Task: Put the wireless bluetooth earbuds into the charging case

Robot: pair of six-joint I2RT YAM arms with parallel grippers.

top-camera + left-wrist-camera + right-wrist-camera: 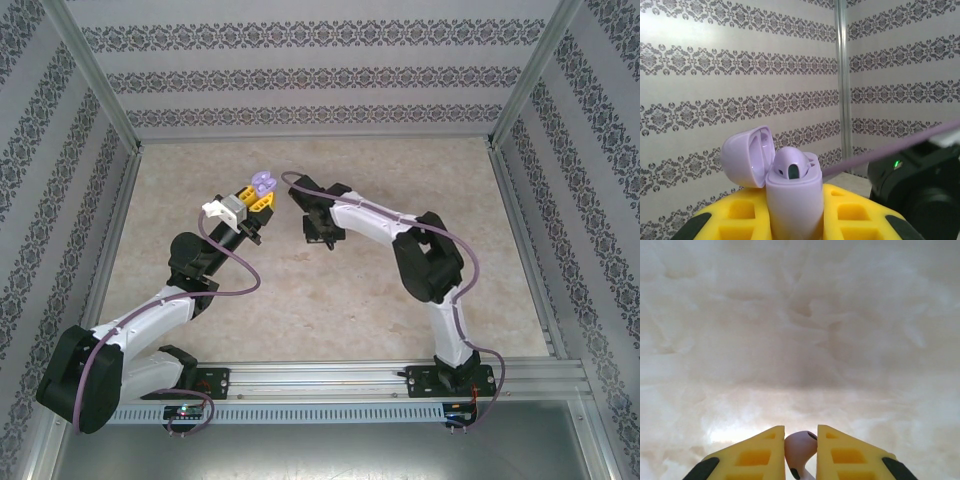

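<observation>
Left claw (792,222) grips the open lilac charging case (792,197); right claw (800,452) pinches an earbud (801,441) — next, probably: align it stem-first over the case.

No writing, brand, number or sign can be read anywhere. The lilac charging case (792,205) and the pale earbud (799,445) have plain surfaces, and the bands on the wall (715,75) behind the charging case are ornament only, not lettering.
</observation>
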